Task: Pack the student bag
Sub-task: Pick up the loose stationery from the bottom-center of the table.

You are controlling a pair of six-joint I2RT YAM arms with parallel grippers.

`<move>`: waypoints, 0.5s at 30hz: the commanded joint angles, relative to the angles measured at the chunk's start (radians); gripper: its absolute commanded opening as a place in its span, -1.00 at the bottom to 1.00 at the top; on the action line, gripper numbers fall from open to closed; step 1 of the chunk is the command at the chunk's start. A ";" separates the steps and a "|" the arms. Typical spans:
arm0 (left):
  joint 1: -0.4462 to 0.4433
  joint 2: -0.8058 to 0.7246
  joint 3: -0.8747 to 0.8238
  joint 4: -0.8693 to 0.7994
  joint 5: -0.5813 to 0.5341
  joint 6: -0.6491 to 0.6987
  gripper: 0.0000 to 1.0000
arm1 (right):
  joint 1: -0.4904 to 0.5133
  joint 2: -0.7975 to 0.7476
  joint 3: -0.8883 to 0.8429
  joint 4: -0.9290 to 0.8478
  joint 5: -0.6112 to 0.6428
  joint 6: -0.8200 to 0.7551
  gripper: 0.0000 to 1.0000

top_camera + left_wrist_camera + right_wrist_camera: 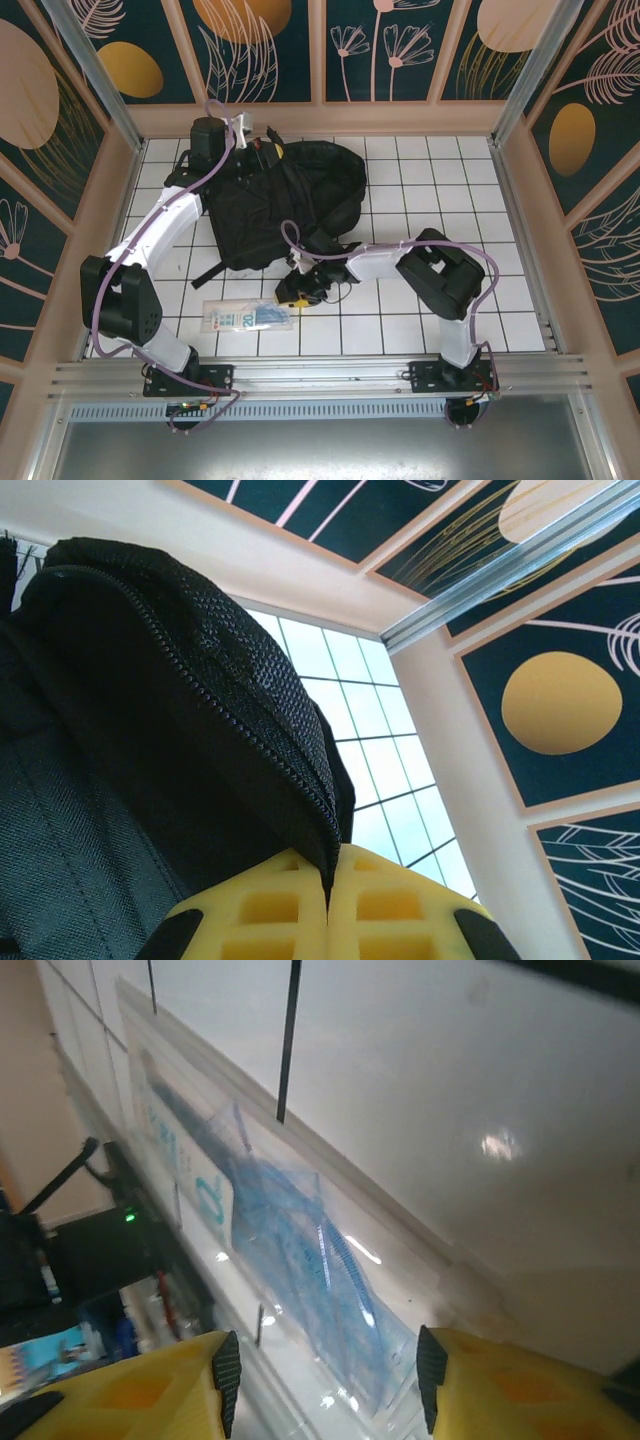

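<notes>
**Bag pinched at the zip, pouch between spread fingers**

White glossy tabletop [430, 190], ruled into squares by dark lines. Walled by teal panels [400, 50] painted with pale flowers and gold discs, cornered by ribbed aluminium posts [541, 70].

At the back centre, held up by its top edge: the student bag [285, 205]. Black, soft woven fabric, rounded outline, a strap hanging out toward the left arm's side.

Seen from above, the left gripper [265, 148] at the bag's far edge, largely masked by its own wrist. Seen far closer from the left wrist: yellow moulded fingers [270, 910], gridded with square recesses, pressed together on a fold of the bag. Coarse black mesh there, edged by a toothed zip [250, 740]. Fabric bulging up across the left half of that view, with tiles and a corner post beyond on the right.

Just off the bag's near edge, the right gripper [292, 293], above one end of a clear plastic pouch [245, 317] lying flat on the tiles near the front rail [320, 375]. From above, no telling how wide its fingers stand. From the right wrist: yellow fingers [530, 1385] with black inner pads, spread apart, the pouch's end in the gap between them, not squeezed. Crinkled shiny film, a white printed card, translucent blue flat pieces inside, glare on the tile beside it.
</notes>
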 commanded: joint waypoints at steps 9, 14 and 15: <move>0.006 -0.045 0.018 0.039 0.016 0.009 -1.00 | 0.211 -0.016 0.316 -0.450 0.655 -0.442 0.54; 0.015 -0.056 0.028 0.026 0.013 0.012 -1.00 | 0.286 0.071 0.418 -0.474 0.758 -0.595 0.77; 0.016 -0.058 0.030 0.023 0.014 0.011 -1.00 | 0.299 0.087 0.435 -0.476 0.769 -0.627 0.81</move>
